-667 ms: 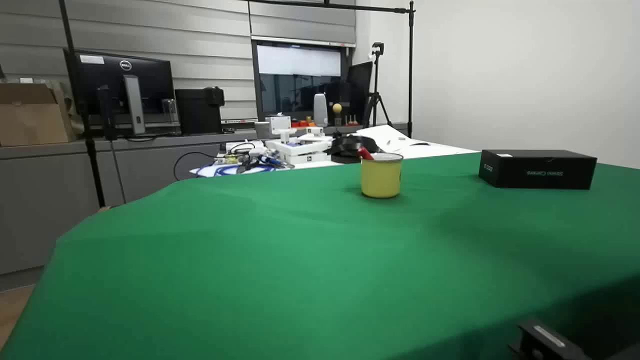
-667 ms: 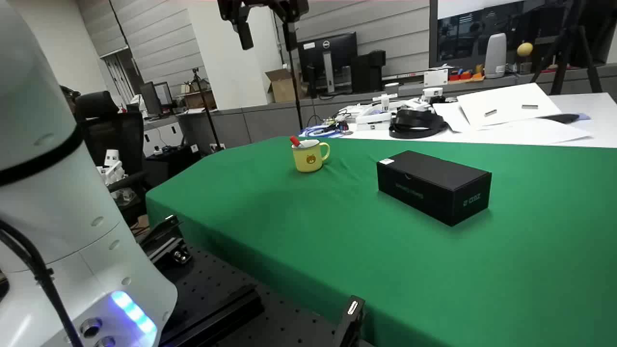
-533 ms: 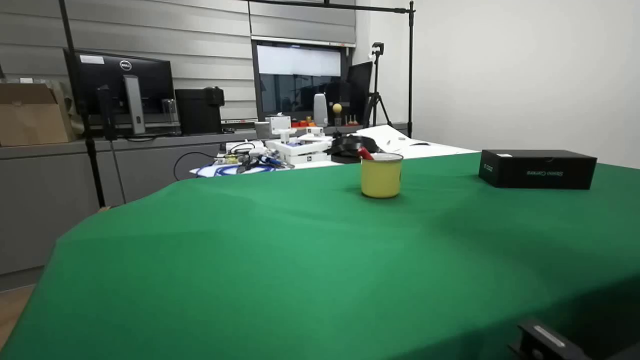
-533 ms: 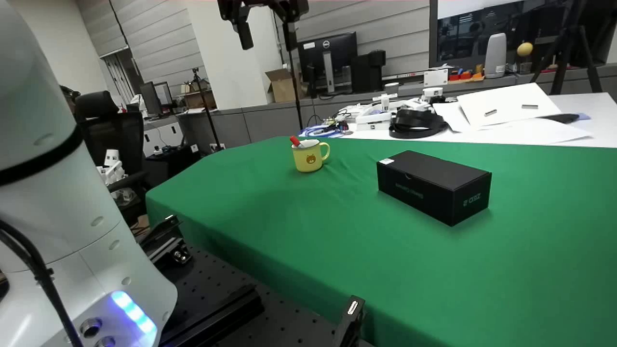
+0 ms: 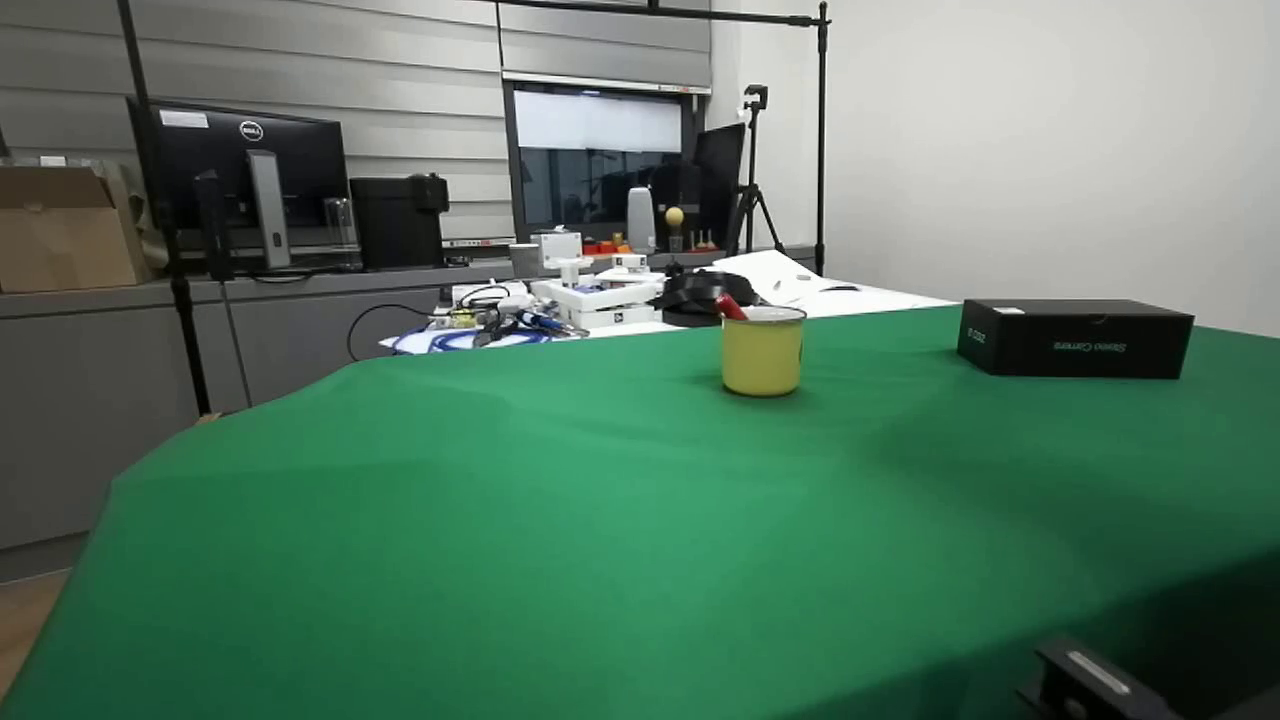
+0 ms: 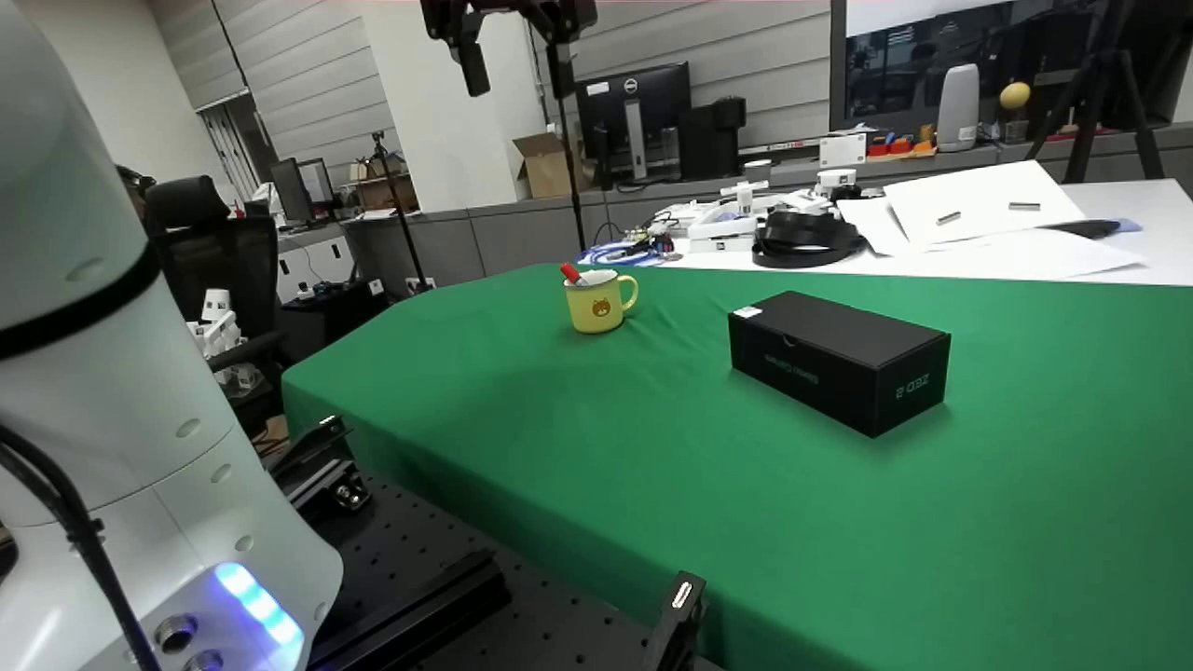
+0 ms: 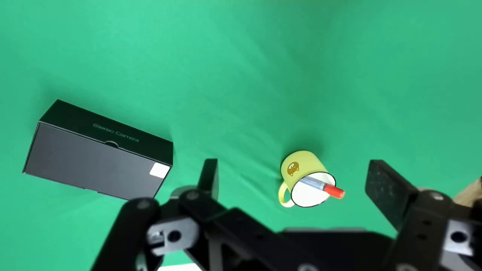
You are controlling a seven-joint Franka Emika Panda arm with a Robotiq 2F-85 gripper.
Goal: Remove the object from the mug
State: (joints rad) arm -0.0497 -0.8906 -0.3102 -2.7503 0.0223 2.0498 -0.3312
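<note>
In an exterior view the white robot arm (image 6: 154, 410) stands nearest, just outside the near edge of the green-covered tabletop (image 6: 485, 438). The gripper (image 6: 518, 78) hangs high over the cloth, its two fingers spread wide; in the wrist view the yellow mug (image 7: 305, 165) shows in the gap between them, well below. Well in from both the near and the far edge lies a black box (image 6: 839, 363), its lid down, a white label at one corner of the lid, and its inside hidden from view. Beyond it, toward the far left corner, the yellow mug stands upright on the cloth, its handle pointing to the box's side and a brown animal face on its wall. In the mug leans a red-capped marker (image 7: 320, 185): its pale grey barrel slants against the white inside, and the cap juts past the rim, across from the handle. Just past the far edge, a white table (image 6: 1170, 247) bears papers (image 6: 988, 186), a dark ring-shaped thing (image 6: 809, 240) and a jumble of white parts (image 6: 732, 224). Farther back, on a grey counter (image 5: 350, 290), a cardboard box (image 5: 65, 240) with a raised flap shows in both exterior views; what it holds I cannot tell.
</note>
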